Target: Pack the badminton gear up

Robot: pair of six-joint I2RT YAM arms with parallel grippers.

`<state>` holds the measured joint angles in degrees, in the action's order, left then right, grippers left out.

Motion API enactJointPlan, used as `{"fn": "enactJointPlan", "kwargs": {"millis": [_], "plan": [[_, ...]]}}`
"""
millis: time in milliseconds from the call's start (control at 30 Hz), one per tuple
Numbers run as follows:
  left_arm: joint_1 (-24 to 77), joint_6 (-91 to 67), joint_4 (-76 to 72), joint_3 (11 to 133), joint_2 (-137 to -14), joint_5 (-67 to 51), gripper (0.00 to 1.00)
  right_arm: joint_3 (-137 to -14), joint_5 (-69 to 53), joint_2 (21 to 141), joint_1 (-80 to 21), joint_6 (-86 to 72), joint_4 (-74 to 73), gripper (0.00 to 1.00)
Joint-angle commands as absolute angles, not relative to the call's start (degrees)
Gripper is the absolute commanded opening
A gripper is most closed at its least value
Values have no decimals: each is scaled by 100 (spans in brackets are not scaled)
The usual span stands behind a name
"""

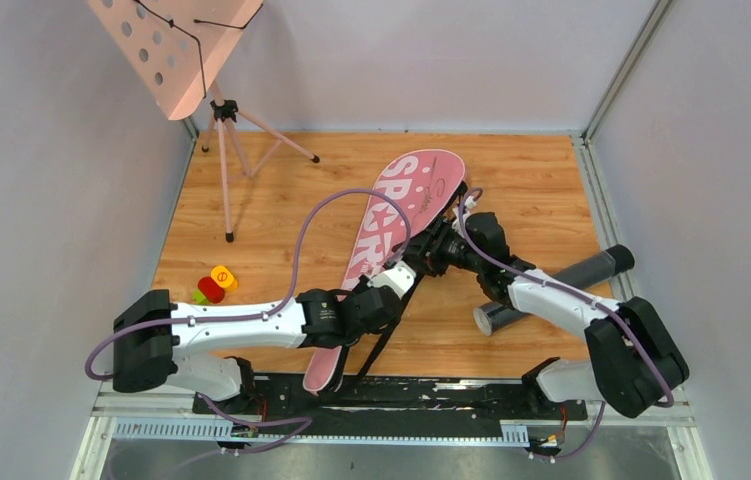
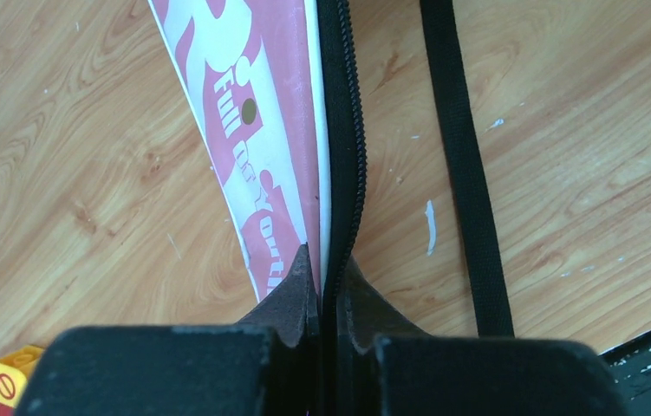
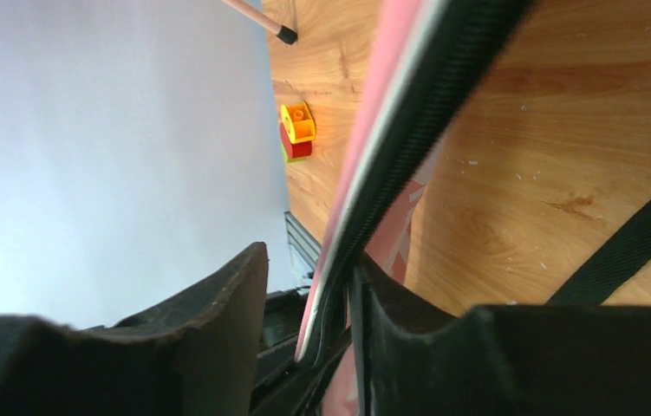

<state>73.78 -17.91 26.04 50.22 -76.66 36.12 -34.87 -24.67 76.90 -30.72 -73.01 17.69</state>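
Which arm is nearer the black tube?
Right. The right arm passes close beside the black tube, the right tool at the zipper edge of the racket bag. The left arm extends from the bag's other side, the left tool shut on that edge.

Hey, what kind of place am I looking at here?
Probably a robot test booth, not a sports hall: a wood-grain table boxed in by plain grey panels, two robot arms bolted at its near edge, and staged props like the racket bag and music stand.
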Motion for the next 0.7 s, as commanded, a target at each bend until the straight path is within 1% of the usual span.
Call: {"fn": "enactJointPlan", "kwargs": {"millis": [0, 133, 233, 333, 433, 533, 600, 667], "plan": [[7380, -1831, 2582, 5223, -7389, 3677, 0, -3957, -2410, 7245, -3112, -6305, 1231, 46], [7164, -1873, 2455, 5094, -7019, 3367, 0, -4053, -1698, 6631, -3112, -5533, 584, 57], [6994, -1847, 2335, 4953, -6712, 3001, 0, -4199, -1148, 6169, -3105, -4541, 174, 59], [6828, -1760, 2337, 4893, -6306, 2755, 0, -4215, -505, 5762, -3102, -3203, 29, 57], [6685, -1733, 2533, 4976, -6027, 2569, 0, -4182, 236, 5496, -3104, -2211, 24, 52], [6643, -1721, 2726, 5053, -5728, 2552, 0, -4275, 698, 5500, -3004, -2020, 26, 48], [6625, -1716, 2839, 5094, -5603, 2545, 0, -4376, 453, 5649, -2693, -2056, 26, 46], [6612, -1728, 2921, 5124, -5512, 2537, 0, -4526, -445, 5883, -2168, -2107, 26, 45]]}}
